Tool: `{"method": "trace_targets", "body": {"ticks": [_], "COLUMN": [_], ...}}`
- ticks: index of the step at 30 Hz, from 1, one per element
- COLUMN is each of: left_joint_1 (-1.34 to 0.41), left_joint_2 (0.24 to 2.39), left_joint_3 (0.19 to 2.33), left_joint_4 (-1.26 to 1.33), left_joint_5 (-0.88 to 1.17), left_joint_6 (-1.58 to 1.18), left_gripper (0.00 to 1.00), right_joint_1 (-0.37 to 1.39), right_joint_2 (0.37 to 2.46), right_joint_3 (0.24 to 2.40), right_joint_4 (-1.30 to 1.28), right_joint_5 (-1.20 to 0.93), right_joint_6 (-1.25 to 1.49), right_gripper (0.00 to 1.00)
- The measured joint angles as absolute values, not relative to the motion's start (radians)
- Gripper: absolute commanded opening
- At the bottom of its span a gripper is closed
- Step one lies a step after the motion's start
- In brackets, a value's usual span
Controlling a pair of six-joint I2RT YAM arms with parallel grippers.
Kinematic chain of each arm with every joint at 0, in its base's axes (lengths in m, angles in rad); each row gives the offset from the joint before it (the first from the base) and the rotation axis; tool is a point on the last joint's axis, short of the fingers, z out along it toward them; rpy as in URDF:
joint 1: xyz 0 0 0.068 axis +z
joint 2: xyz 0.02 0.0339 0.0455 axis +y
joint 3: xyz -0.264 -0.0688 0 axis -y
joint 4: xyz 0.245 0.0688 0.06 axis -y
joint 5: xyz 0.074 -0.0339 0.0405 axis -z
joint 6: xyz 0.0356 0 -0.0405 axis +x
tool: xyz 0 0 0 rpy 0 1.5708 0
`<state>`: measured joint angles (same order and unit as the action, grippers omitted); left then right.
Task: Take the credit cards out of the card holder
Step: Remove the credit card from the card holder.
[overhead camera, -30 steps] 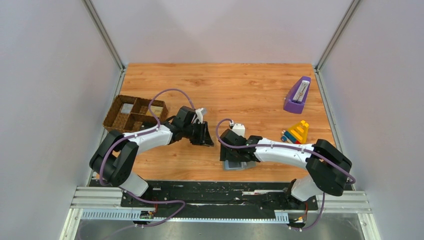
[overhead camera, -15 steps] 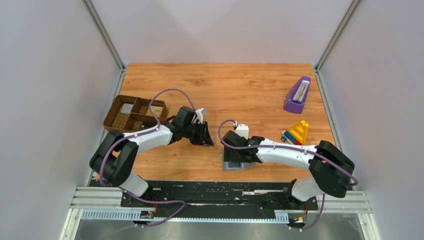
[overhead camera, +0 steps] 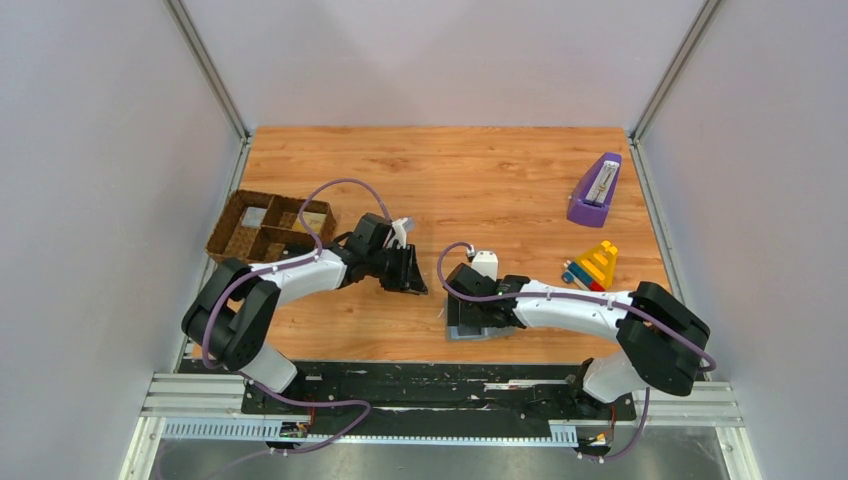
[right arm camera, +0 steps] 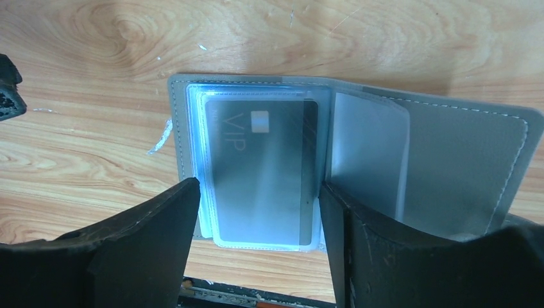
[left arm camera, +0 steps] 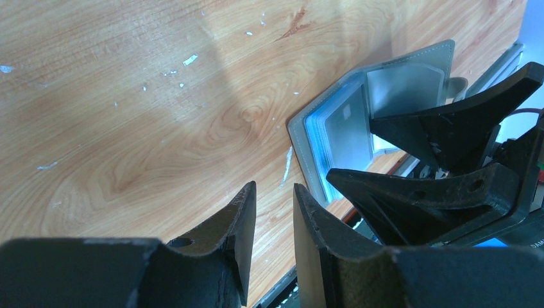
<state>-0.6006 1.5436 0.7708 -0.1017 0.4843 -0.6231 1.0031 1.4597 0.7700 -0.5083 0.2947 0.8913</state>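
The card holder (right arm camera: 449, 154) lies open on the wooden table near its front edge. Its left half holds clear sleeves, and a grey credit card (right arm camera: 263, 167) marked VIP shows in the top one. My right gripper (right arm camera: 260, 186) hovers over that half, open, with one finger on each side of the sleeve and nothing gripped. In the top view the right gripper (overhead camera: 468, 316) covers most of the card holder (overhead camera: 462, 334). My left gripper (left arm camera: 274, 189) stands to the left of the card holder (left arm camera: 359, 122), jaws a narrow gap apart and empty.
A brown woven divided tray (overhead camera: 232, 240) stands at the left, with a pale card (overhead camera: 254, 215) and a tan card (overhead camera: 316, 218) in its back compartments. A purple wedge-shaped object (overhead camera: 595, 190) and a coloured toy (overhead camera: 592, 266) sit at the right.
The right gripper's jaws have spread wider and it has shifted slightly right over the card holder. The left arm has stayed put.
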Motion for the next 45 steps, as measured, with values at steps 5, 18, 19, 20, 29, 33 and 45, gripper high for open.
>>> {"method": "trace_targets", "body": {"ticks": [5,18,19,20,29,33,45], "left_joint_1": [-0.601,-0.601,-0.601,-0.601,-0.601,-0.601,-0.601], "left_joint_2": [1.546,1.547,1.547,1.547,1.547,1.547,1.547], "left_joint_3": [0.771,0.771,0.771,0.771,0.771,0.771,0.771], "left_joint_4": [-0.101,-0.101,-0.102,-0.102,-0.101,-0.102,-0.105], "left_joint_5": [0.488,0.488,0.488,0.489,0.489,0.489,0.493], "left_joint_6": [-0.623,-0.624,-0.624,-0.624,-0.624,-0.623,-0.623], "left_gripper": [0.35,0.34,0.34,0.34,0.34,0.34,0.34], "right_joint_1": [1.003,1.003,1.003,1.002,1.000,1.000,1.000], "right_joint_2": [1.459,1.444,1.444,1.443,1.442,1.461,1.469], "right_joint_3": [0.766,0.745,0.744,0.744,0.745,0.753,0.763], "right_joint_4": [-0.503,-0.470,-0.469,-0.468,-0.459,-0.461,-0.451], "right_joint_5": [0.295,0.294,0.294,0.294,0.281,0.283,0.286], "right_joint_6": [0.888,0.888,0.888,0.888,0.881,0.877,0.878], "right_gripper": [0.62,0.53,0.57,0.60,0.67,0.61,0.53]}}
